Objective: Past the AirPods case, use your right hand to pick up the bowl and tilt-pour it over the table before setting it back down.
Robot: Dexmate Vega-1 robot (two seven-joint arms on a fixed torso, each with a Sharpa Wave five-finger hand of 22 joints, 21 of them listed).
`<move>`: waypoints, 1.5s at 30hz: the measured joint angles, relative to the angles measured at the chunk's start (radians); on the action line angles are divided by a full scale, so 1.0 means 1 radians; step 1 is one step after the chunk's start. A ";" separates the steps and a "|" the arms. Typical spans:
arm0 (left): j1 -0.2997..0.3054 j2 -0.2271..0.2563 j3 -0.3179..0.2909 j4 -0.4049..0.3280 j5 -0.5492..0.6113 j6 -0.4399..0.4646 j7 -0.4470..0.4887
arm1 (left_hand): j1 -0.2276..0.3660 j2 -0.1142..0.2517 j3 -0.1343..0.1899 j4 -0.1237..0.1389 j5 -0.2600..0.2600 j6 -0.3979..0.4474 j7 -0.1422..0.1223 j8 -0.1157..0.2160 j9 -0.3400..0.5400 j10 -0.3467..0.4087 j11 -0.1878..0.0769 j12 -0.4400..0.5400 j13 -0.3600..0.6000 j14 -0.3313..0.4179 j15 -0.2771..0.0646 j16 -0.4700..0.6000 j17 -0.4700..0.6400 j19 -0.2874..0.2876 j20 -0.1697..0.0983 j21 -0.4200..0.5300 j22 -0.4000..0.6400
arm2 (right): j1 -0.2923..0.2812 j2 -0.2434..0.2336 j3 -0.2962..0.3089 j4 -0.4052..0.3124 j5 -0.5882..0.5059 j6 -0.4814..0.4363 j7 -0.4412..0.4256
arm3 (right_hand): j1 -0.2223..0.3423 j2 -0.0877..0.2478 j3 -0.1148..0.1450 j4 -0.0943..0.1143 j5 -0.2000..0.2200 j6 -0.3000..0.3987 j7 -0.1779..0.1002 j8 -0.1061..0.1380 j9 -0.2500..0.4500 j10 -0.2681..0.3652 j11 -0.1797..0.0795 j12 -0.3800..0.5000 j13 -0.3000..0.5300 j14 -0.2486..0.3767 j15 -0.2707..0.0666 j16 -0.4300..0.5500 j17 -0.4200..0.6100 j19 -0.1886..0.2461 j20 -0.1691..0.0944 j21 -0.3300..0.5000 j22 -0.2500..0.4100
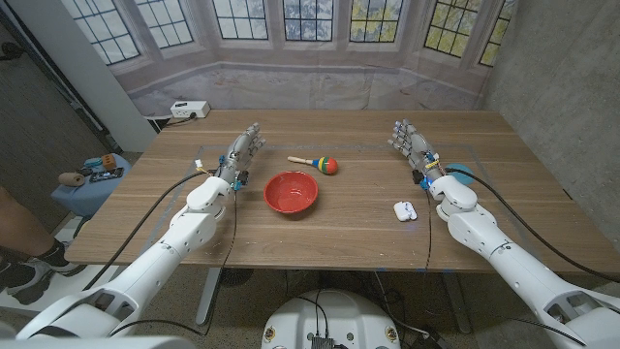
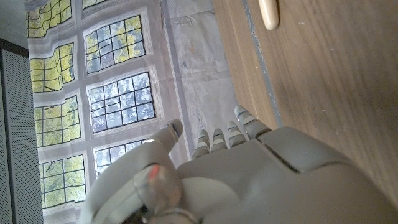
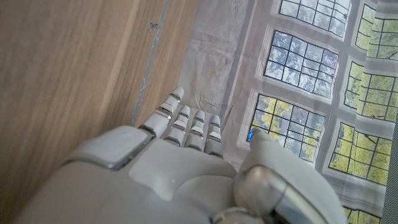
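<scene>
A red bowl (image 1: 292, 193) stands upright near the middle of the wooden table (image 1: 349, 233). A white AirPods case (image 1: 405, 209) lies to its right, close to my right forearm. My right hand (image 1: 411, 142) is over the table's right side, beyond the case, fingers stretched out and holding nothing; the right wrist view shows its palm (image 3: 180, 162). My left hand (image 1: 242, 152) is on the left of the bowl, fingers also extended and empty, its palm (image 2: 249, 174) seen in the left wrist view.
A wooden maraca (image 1: 315, 163) with a coloured head lies behind the bowl; its handle tip (image 2: 268, 14) appears in the left wrist view. A blue object (image 1: 459, 174) sits by my right wrist. A white power strip (image 1: 189, 110) lies beyond the table's far left corner.
</scene>
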 measured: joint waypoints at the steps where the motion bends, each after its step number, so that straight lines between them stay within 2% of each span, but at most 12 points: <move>1: 0.000 0.000 -0.001 0.002 -0.002 -0.003 -0.009 | 0.000 0.000 0.000 0.000 0.000 0.000 0.000 0.000 0.000 0.000 0.000 0.000 0.000 0.000 0.000 0.000 0.000 0.000 0.000 0.000 0.000 | -0.003 0.001 -0.002 -0.008 -0.001 -0.001 -0.002 | 0.005 0.000 0.000 0.000 0.000 0.000 0.000 0.000 0.000 0.003 -0.003 0.000 0.000 0.000 0.000 0.000 0.000 0.000 0.000 0.000 0.000; 17: 0.012 0.022 -0.012 -0.005 -0.017 -0.008 -0.031 | 0.004 -0.004 0.003 -0.003 0.000 0.000 0.000 0.000 0.000 0.000 0.000 0.000 0.000 0.000 0.000 0.000 0.000 0.000 0.000 0.000 0.000 | -0.035 -0.008 -0.008 -0.071 -0.013 -0.001 -0.020 | 0.010 -0.005 0.007 -0.007 0.000 0.004 0.003 0.000 0.000 0.007 0.001 0.000 0.000 0.000 0.000 0.000 -0.003 0.000 0.000 0.000 0.000; 23: 0.041 0.044 -0.023 -0.038 -0.023 -0.008 -0.031 | 0.004 -0.004 0.006 -0.006 0.000 0.000 0.000 0.000 0.000 0.000 0.000 0.000 0.000 0.000 0.000 0.000 0.000 0.000 0.000 0.000 0.000 | -0.048 -0.019 -0.011 -0.106 -0.029 -0.011 -0.039 | 0.010 -0.005 0.011 -0.011 0.000 0.006 0.006 0.000 0.000 0.008 0.002 0.000 0.000 0.000 0.000 0.000 -0.008 0.000 0.000 0.000 0.000; 29: 0.054 0.057 -0.029 -0.050 -0.026 -0.008 -0.035 | 0.004 -0.004 0.007 -0.007 0.000 0.000 0.000 0.000 0.000 0.000 0.000 0.000 0.000 0.005 0.005 0.000 0.000 0.000 0.000 0.000 0.000 | -0.054 -0.032 -0.018 -0.142 -0.045 -0.032 -0.050 | 0.027 -0.012 0.029 -0.029 0.000 0.015 0.015 0.000 0.000 0.008 0.002 0.000 0.000 0.000 0.000 0.000 -0.016 0.000 0.000 0.000 0.000; 38: 0.058 0.063 -0.032 -0.049 -0.029 -0.015 -0.052 | 0.004 -0.004 0.011 -0.011 0.000 0.000 0.000 0.000 0.000 0.000 0.000 0.000 0.000 0.005 0.005 0.000 0.000 0.000 0.000 0.000 0.000 | -0.056 -0.053 -0.032 -0.190 -0.067 -0.064 -0.060 | 0.055 -0.029 0.036 -0.061 -0.001 0.021 0.021 0.000 0.000 0.012 0.006 0.000 0.005 0.003 -0.003 0.000 -0.026 0.003 0.004 0.000 0.000; 43: 0.057 0.063 -0.032 -0.043 -0.029 -0.021 -0.057 | 0.004 -0.004 0.011 -0.011 0.000 0.000 0.000 0.000 0.000 0.000 0.000 0.000 0.000 0.005 0.005 0.000 0.000 0.000 0.000 0.000 0.000 | -0.056 -0.067 -0.039 -0.221 -0.079 -0.083 -0.066 | 0.069 -0.025 0.045 -0.076 -0.005 0.027 0.027 0.000 0.000 0.015 0.010 0.004 0.005 0.009 0.002 0.000 -0.031 0.003 0.004 0.000 0.000; 45: 0.056 0.063 -0.032 -0.039 -0.028 -0.025 -0.061 | 0.004 -0.004 0.015 -0.015 0.000 0.000 0.000 0.000 0.000 0.000 0.000 0.000 0.000 0.005 0.005 0.000 0.000 0.000 0.000 0.000 0.000 | -0.055 -0.074 -0.042 -0.236 -0.083 -0.091 -0.067 | 0.075 -0.031 0.040 -0.082 -0.007 0.027 0.027 0.000 0.000 0.018 0.012 0.004 0.005 0.009 0.002 0.000 -0.031 0.003 0.004 0.000 0.000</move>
